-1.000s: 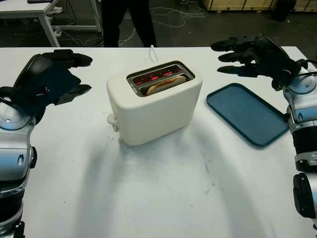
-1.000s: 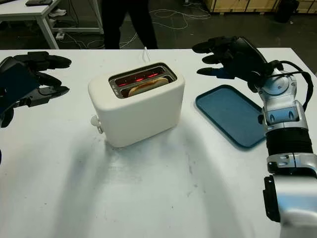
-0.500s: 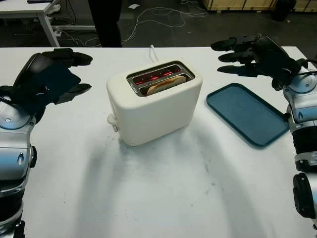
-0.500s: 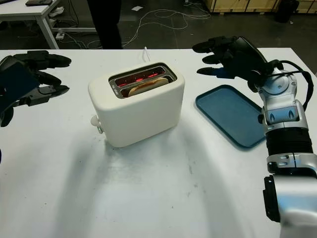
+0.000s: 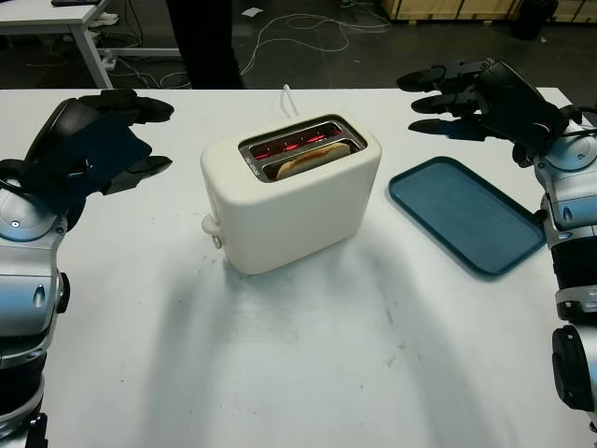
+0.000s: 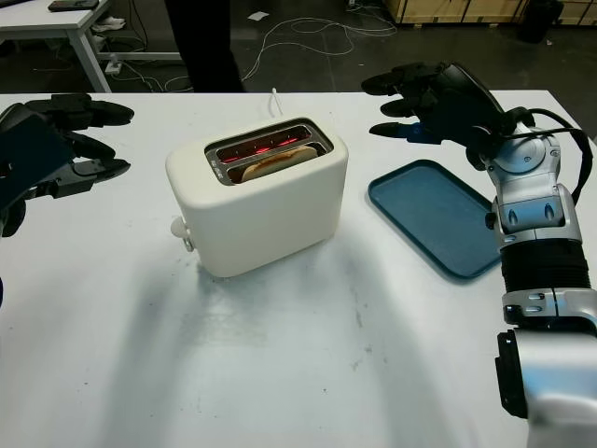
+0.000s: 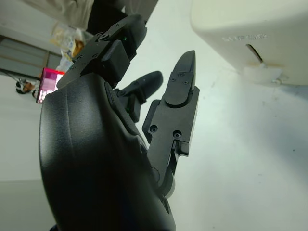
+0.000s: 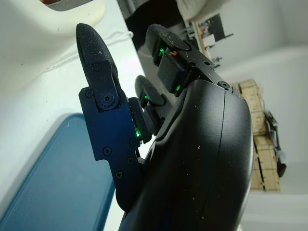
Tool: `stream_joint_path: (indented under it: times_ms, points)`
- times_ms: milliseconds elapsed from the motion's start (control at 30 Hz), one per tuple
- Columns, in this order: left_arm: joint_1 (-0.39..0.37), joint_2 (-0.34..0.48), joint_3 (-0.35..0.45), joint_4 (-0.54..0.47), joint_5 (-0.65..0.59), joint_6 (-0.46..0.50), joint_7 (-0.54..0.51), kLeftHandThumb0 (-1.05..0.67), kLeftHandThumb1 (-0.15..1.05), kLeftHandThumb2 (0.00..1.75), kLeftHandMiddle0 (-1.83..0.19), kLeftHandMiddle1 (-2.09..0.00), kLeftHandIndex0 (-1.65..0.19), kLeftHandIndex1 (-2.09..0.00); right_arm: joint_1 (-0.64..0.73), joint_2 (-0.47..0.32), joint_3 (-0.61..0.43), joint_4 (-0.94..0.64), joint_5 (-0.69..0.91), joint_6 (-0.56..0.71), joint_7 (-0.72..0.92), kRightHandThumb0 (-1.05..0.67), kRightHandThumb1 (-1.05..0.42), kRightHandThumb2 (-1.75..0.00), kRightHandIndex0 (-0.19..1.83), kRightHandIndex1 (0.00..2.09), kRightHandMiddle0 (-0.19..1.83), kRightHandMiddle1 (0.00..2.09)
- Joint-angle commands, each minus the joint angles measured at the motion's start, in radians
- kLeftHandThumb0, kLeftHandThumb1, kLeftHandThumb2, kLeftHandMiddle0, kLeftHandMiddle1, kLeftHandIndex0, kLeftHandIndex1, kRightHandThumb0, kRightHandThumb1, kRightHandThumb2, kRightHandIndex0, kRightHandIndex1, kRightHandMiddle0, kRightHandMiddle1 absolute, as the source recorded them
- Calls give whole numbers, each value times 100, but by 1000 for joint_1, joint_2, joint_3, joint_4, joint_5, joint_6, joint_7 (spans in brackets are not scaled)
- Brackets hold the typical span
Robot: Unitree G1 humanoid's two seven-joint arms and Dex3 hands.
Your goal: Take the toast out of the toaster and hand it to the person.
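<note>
Little has changed over the last second. The right hand (image 5: 480, 93), at the upper right of the frame, has lifted slightly and sits a touch higher above the far end of the blue tray (image 5: 466, 215); it is open and holds nothing. The left hand (image 5: 98, 140), at the upper left, is where it was, also open and empty, raised above the desk (image 5: 308, 364) well apart from the toaster (image 5: 289, 201). The person (image 5: 203, 42) standing beyond the far edge of the desk has shifted: a second ago their legs were behind the toaster, and now they show further toward the upper left.

The toast (image 5: 312, 157) sits where it did, low in the nearer slot of the toaster, with the other slot glowing red. The glow suggests the heating is still on, though from this angle it is hard to be sure the slice has not begun to rise.

So the task has barely begun. Neither hand has closed in on the toaster, and the right hand's small rise is not a reach toward the slot.
</note>
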Motion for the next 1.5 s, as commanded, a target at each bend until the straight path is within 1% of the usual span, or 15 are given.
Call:
stream_joint_path:
  times_ms: [0,100,233,367,733,900,1333,1467]
  points:
    - [-14,1,-6,-5,5,14,6,-14,92,7,-30,-106,-54,-30,4,1,2,-10,4,8,-2,-59,-87,0,71,5,65,1]
    - [-11,5,-7,-5,6,7,5,-14,92,7,-29,-106,-53,-30,7,1,2,-17,1,11,-5,-58,-87,0,71,5,66,1]
    - [-9,6,-7,-9,6,8,5,-12,92,8,-29,-106,-53,-30,9,1,1,-26,3,32,-3,-61,-87,0,70,4,65,0]
    - [-4,9,-6,-6,9,2,5,-13,92,7,-30,-106,-54,-30,12,-3,2,-10,1,-5,-3,-60,-88,0,71,4,65,0]
    - [4,6,1,-12,5,-2,8,-13,92,8,-29,-105,-53,-30,9,0,-3,14,16,-36,6,-60,-89,0,71,3,64,0]
    - [7,-1,10,-9,-4,-7,7,-14,92,8,-29,-105,-53,-30,8,3,-3,19,17,-33,6,-59,-89,0,71,3,64,0]
    - [8,3,3,-14,3,3,8,-15,92,9,-30,-106,-53,-29,5,4,-3,28,19,-42,8,-60,-89,0,71,2,65,0]
    - [8,0,6,-14,1,3,10,-14,92,9,-30,-105,-53,-29,5,3,-1,20,16,-35,10,-57,-89,0,71,2,64,0]
